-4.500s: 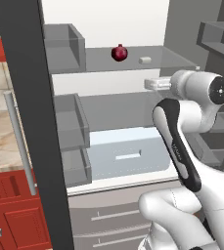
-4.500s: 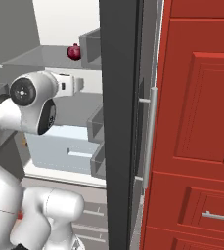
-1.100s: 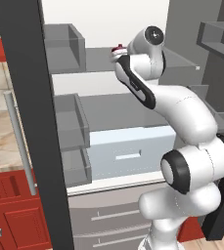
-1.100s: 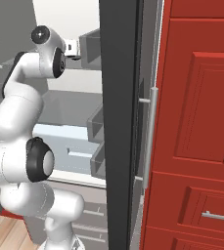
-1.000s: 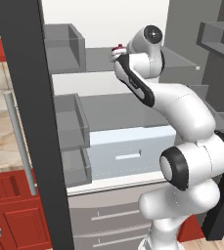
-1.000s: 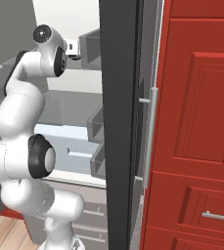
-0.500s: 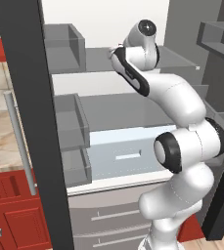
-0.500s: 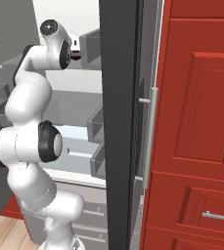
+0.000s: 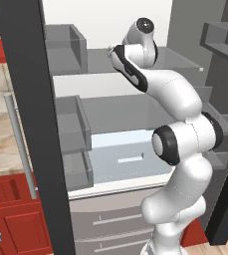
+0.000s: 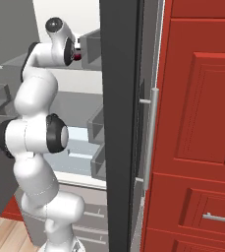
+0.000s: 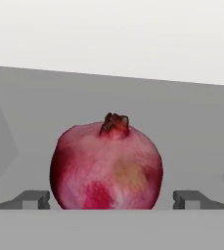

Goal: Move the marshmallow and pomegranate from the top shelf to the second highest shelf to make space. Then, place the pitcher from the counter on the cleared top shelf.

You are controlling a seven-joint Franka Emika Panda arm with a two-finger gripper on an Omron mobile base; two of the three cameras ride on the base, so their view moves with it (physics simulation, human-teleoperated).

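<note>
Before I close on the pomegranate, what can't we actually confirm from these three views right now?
- Marshmallow: not made out on the top shelf; in the left base view the arm covers the shelf's middle.
- Pomegranate: its base is cut off at the bottom of the hand view; in the right base view just a red sliver shows beside the wrist.
- Gripper: open, a fingertip each side of the fruit; contact cannot be told.

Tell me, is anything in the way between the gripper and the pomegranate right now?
Nothing visible. The pomegranate sits upright on the top shelf, between the open gripper's fingertips.
</note>
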